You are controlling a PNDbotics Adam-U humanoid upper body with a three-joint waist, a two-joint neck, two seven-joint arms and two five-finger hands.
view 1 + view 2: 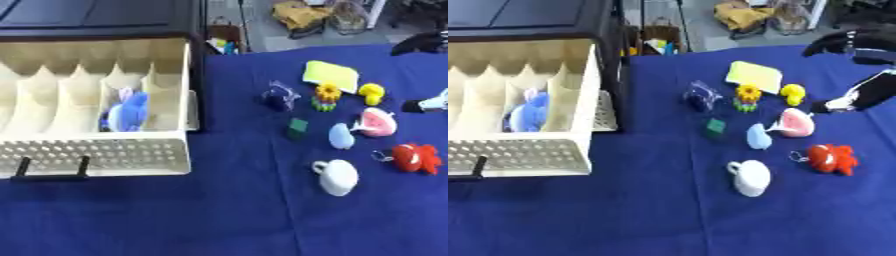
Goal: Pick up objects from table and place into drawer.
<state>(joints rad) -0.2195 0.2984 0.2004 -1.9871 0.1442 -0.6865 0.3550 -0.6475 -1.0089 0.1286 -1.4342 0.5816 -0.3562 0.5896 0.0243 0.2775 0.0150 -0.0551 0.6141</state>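
Blue cloth (175, 215): covers the table, smooth, dark. Grey floor (262, 30): beyond the table's far edge. Yellow-brown bundle (302, 15): heaped on that floor, near a pale upright post (378, 12).

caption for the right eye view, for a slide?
Right hand hovers beside the yellow duck and toys on blue cloth; open drawer holds a blue plush.

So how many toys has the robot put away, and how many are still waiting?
One looks done: a blue plush toy sits in a compartment of the open drawer. Nothing is in hand; the right hand hovers at the table's right edge, near the yellow duck. Still on the cloth: yellow pad, sunflower toy, dark blue thing, green cube, pink toy, light blue piece, red crab, white cup.
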